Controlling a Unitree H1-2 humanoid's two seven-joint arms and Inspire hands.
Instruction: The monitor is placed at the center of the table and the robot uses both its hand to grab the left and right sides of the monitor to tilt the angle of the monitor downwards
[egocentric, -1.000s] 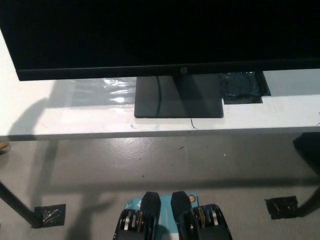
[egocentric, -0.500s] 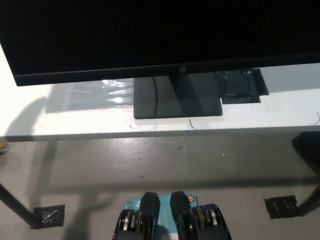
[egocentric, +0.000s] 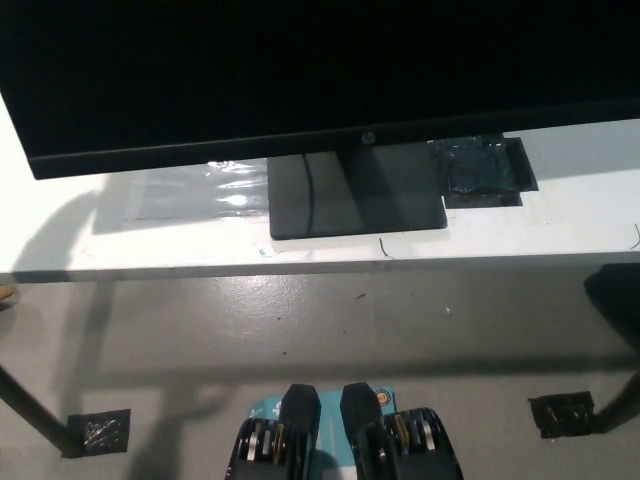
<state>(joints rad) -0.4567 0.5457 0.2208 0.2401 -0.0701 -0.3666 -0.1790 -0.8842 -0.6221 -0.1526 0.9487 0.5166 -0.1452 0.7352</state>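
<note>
Both hands out of view.
No sight of the white left hand at the left edge or lower left, nor of the black right hand at the bottom right; no telling how either is posed or whether open or closed. At the right edge, only a dark shape (egocentric: 618, 300), too cropped to call an arm.

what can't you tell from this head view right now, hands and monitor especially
- Both hands: out of the head view, so grip on the monitor cannot be checked.
- Monitor's top and right side: cut off by the picture's edges; its tilt angle cannot be judged.
- Screen content: all dark.
- Stand neck: mostly hidden behind the screen; only its lower end and the base show.
- Black patch on the table: partly covered by the screen's lower edge; what it is stays unclear.
</note>
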